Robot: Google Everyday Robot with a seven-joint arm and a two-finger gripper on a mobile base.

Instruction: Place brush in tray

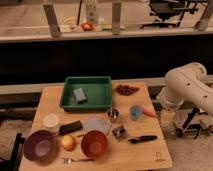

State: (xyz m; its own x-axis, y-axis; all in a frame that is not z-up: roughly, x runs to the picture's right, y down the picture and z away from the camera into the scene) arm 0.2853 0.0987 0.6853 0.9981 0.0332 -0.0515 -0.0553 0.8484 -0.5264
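The brush (142, 138) is a slim black tool lying flat on the wooden table near its front right, handle pointing right. The tray (67, 92) is a large dark green bin at the table's back middle, with a blue-grey sponge (80, 94) inside it. My white arm (187, 85) is folded at the right, beyond the table's edge. My gripper (167, 118) hangs below the arm's end, just off the table's right edge. It is up and to the right of the brush and well apart from it, holding nothing that shows.
Near the brush are a small metal piece (119, 132), a metal cup (113, 114), and a blue cup (135, 112) with a carrot (148, 112). At front left are a red bowl (94, 143), purple bowl (39, 145), black block (70, 127) and fork (77, 160).
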